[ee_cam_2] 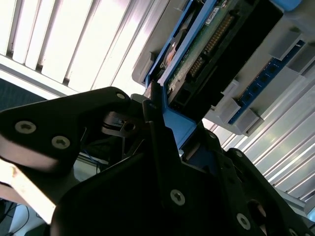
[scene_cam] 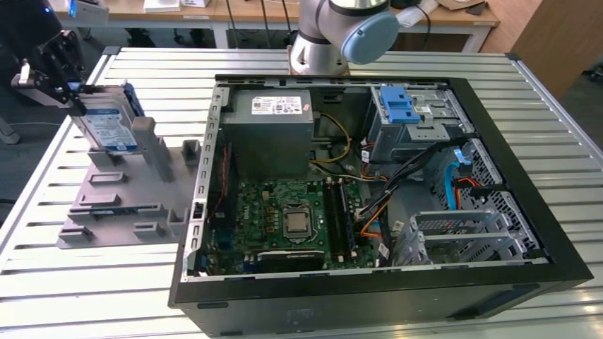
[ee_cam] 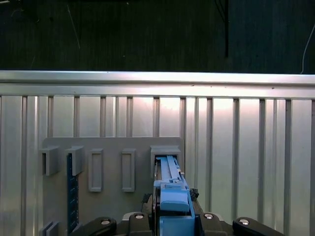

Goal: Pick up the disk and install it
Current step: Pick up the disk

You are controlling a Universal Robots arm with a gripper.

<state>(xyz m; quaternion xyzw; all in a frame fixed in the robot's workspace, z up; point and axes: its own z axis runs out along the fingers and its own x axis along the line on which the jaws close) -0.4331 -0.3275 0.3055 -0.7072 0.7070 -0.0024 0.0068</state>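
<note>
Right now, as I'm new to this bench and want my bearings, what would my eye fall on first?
The open computer case dominates the middle of the slatted table, its green motherboard exposed. At the exterior view's left, the disk stands upright in a grey fixture, with the gripper closed on its upper end.

Table (scene_cam: 94, 282): slatted metal.
Case (scene_cam: 377, 300): black, open, lay from the table's middle towards the exterior view's right.
Rack (scene_cam: 113, 212): grey, slotted, sat near the table's edge at the exterior view's left.
</note>
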